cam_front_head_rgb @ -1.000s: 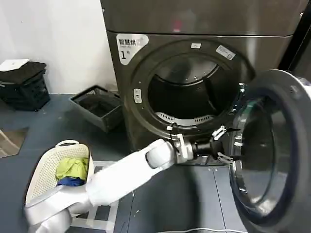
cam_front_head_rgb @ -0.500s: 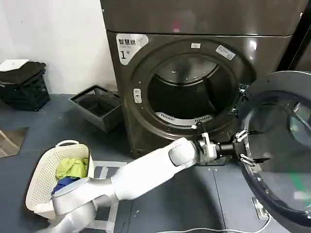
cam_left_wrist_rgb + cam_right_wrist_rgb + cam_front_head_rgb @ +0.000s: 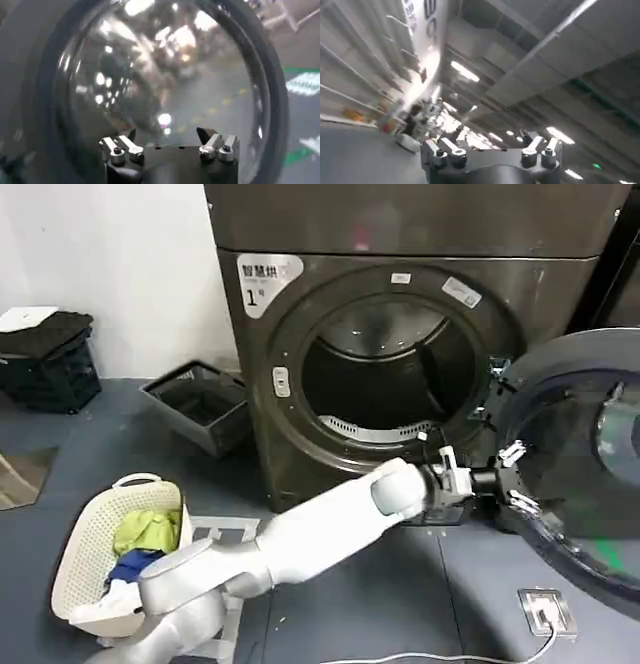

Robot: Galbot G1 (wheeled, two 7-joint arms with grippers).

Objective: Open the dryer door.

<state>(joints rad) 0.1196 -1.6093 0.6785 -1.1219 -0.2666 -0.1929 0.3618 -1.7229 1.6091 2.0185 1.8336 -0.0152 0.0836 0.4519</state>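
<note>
The dryer door (image 3: 562, 352) stands swung wide open to the right of the machine, its inner side facing me, and the drum opening (image 3: 385, 374) is bare. My left arm reaches across the front of the dryer. My left gripper (image 3: 515, 477) is open, with its fingertips at the lower inner edge of the door and nothing between them. In the left wrist view the door's domed glass (image 3: 165, 75) and dark rim lie close ahead of the open left gripper (image 3: 167, 135). My right gripper (image 3: 490, 137) is open and holds nothing, with a ceiling and its lights in front of it.
A white laundry basket (image 3: 85, 559) with green and blue clothes stands at my lower left. A dark crate (image 3: 200, 399) sits left of the dryer and a black basket (image 3: 50, 364) by the wall. A floor socket (image 3: 545, 612) with a cable lies under the door.
The door has swung further open to the right. My left arm has stretched out and the open gripper has followed the door's inner side rightward.
</note>
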